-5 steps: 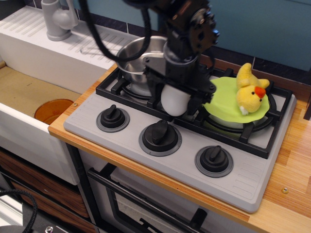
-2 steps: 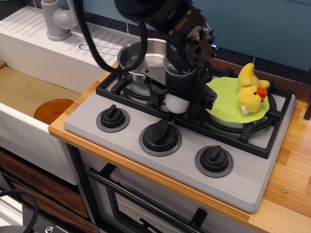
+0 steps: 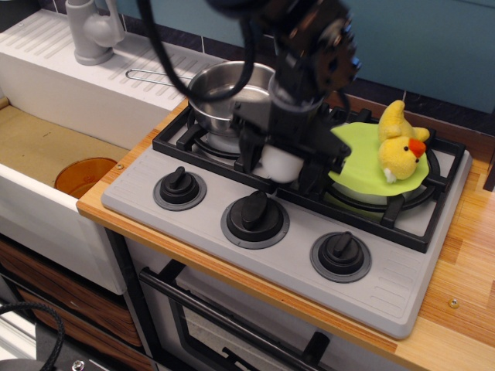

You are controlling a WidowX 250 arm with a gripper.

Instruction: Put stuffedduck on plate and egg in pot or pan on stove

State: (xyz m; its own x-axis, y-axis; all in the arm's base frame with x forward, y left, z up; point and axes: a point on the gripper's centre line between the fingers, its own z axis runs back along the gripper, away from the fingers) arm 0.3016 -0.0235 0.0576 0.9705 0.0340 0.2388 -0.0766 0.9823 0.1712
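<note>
**Ana:** Egg first. The large smooth white egg sits low between the fingers of the black robot gripper, which are pinched onto its sides, just over the black burner grates of the grey toy cooktop. It lies in the gap between the two burners, not in the shiny round stainless-steel pot behind it.

**Ben:** And the small yellow plush duck with the orange-red beak lies on the far edge of the round lime-green plastic plate, so that half looks done. What worries her about the egg?

**Ana:** A smooth, rounded shell in a narrow pinch could squirt out if the grip shifts. From where it hangs it would likely roll along the grate or off toward the three black round knobs. It also has to clear the pot's rim; a low carry would knock the rim and shove the pot off its burner.

**Ben:** The plate is close on the right, too.

**Ana:** Yes, the gripper's right side is just beside the plate's edge, possibly touching it. A sideways swing could tip the plate, which sits raised on something white, and spill the duck.

**Ben:** What can't be made out?

**Ana:** The gripper body is blurred and covers the egg's top and part of the pot. Whether the egg rests on the grate or hangs just clear is hard to tell.
</note>
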